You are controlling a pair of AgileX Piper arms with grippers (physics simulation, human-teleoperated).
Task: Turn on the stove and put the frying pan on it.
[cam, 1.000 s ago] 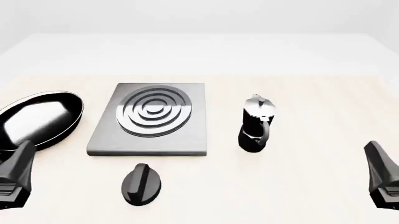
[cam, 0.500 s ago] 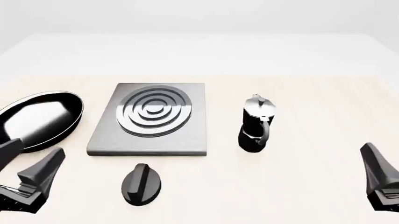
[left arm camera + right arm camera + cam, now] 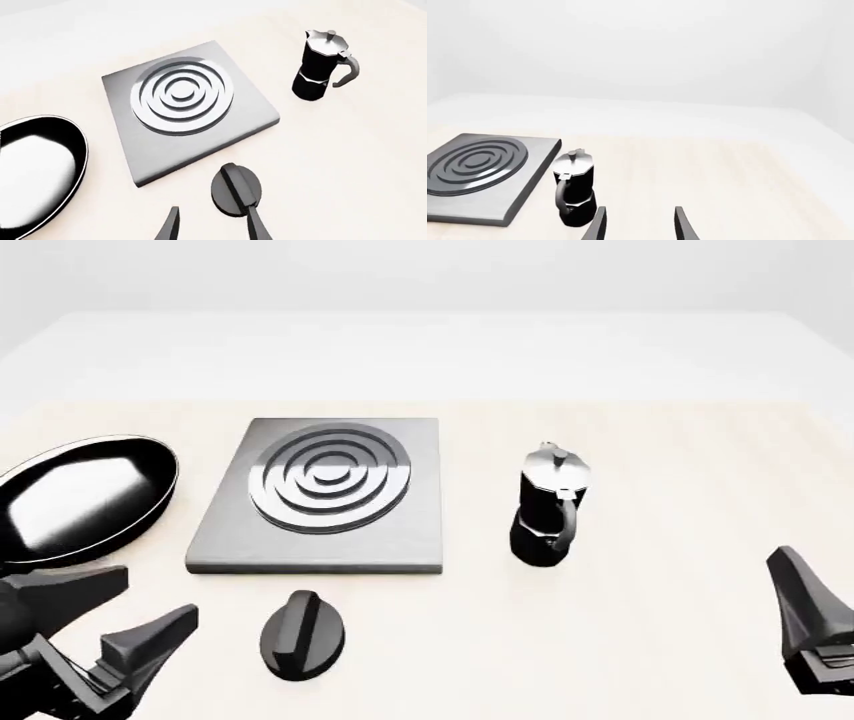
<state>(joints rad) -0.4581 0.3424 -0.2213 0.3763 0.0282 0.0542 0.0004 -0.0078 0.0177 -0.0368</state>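
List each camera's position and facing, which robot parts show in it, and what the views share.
Front view: fixed above and behind the arms, looking forward and down at the stove, knob, frying pan and moka pot; left pincer and right pincer show.
Left wrist view: behind the left pincer, facing the knob; both fingertips show.
Right wrist view: behind the right pincer, facing the moka pot; fingertips show.
Shared: all three show stove and moka pot.
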